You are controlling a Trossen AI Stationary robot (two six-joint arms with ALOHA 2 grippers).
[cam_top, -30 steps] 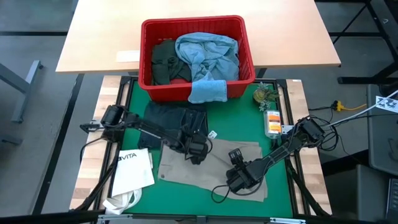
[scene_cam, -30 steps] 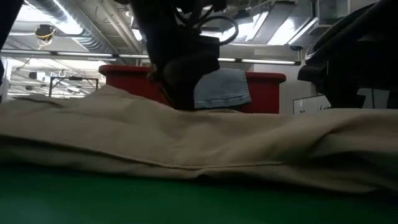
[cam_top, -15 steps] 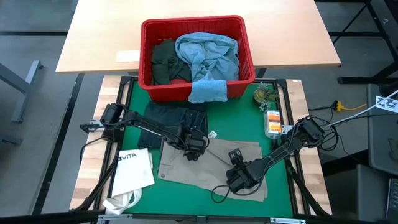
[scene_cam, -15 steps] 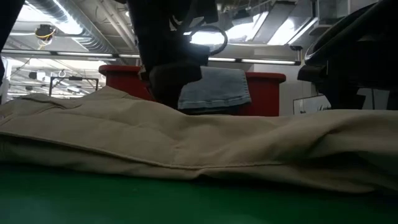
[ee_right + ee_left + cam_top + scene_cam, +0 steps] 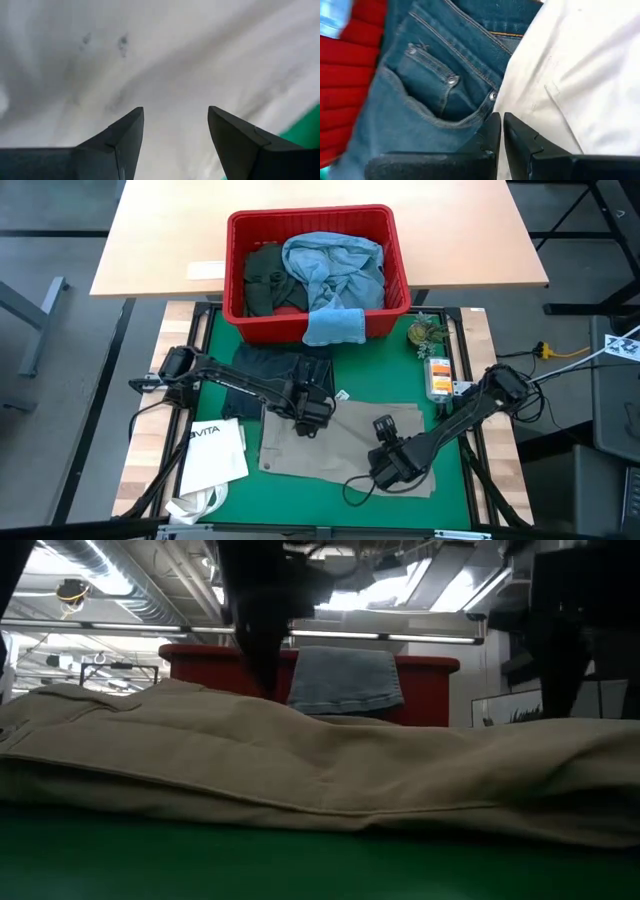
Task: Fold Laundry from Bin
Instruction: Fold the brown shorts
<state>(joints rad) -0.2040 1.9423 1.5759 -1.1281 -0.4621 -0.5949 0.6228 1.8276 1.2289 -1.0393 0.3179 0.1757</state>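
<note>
The khaki trousers [image 5: 345, 448] lie folded flat on the green mat, with dark navy jeans [image 5: 262, 368] beside them toward the far left. The red bin [image 5: 238, 310] at the far edge holds light blue jeans [image 5: 335, 265] and a dark green piece [image 5: 265, 280]. A small light blue cloth [image 5: 333, 327] hangs over its near rim. My left gripper [image 5: 501, 122] is shut above the trousers' far left corner, where they meet the navy jeans. My right gripper [image 5: 175, 125] hovers open over the trousers' near right part [image 5: 388, 470].
A white VITA tote bag [image 5: 215, 455] lies at the near left of the mat. An orange-and-white packet [image 5: 438, 378] and a small greenish object [image 5: 425, 333] sit along the right edge. A wooden table [image 5: 150, 240] with a paper slip [image 5: 205, 270] stands behind.
Both grippers have risen off the khaki trousers, the left one tipping as it rose. The left stayed shut and the right stayed open. The trousers remain flat on the mat.
</note>
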